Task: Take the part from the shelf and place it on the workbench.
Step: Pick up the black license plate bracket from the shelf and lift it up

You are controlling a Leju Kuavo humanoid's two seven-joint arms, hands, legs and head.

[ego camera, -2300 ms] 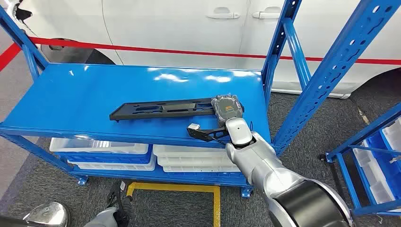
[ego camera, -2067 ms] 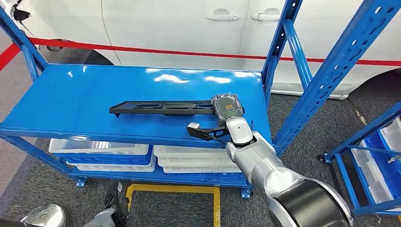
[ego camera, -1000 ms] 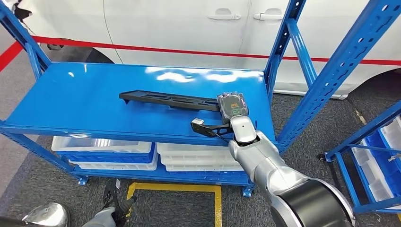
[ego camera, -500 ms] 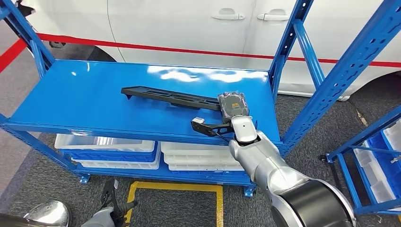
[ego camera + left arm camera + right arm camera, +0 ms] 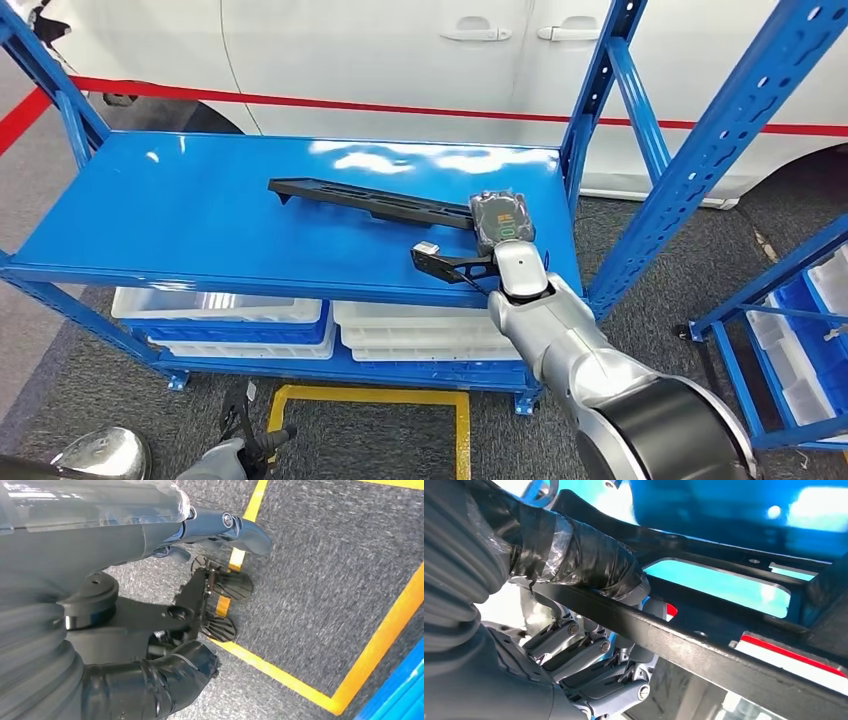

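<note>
A long black slotted part hangs tilted just above the blue shelf board, its far end toward the shelf's middle. My right hand grips the part at its near end, by the right upright. In the right wrist view the taped thumb lies over a black bar of the part and the fingers curl under it. My left hand hangs low above the carpet with nothing in it, its fingers bent inward.
Blue uprights stand right of the shelf board, and a second blue rack with white bins is at far right. White trays sit on the lower shelf. A white car stands behind. Yellow floor tape marks the carpet.
The part's far end has lifted and swung toward the right and back, and my right hand has shifted slightly right with it. The camera has moved a little too.
</note>
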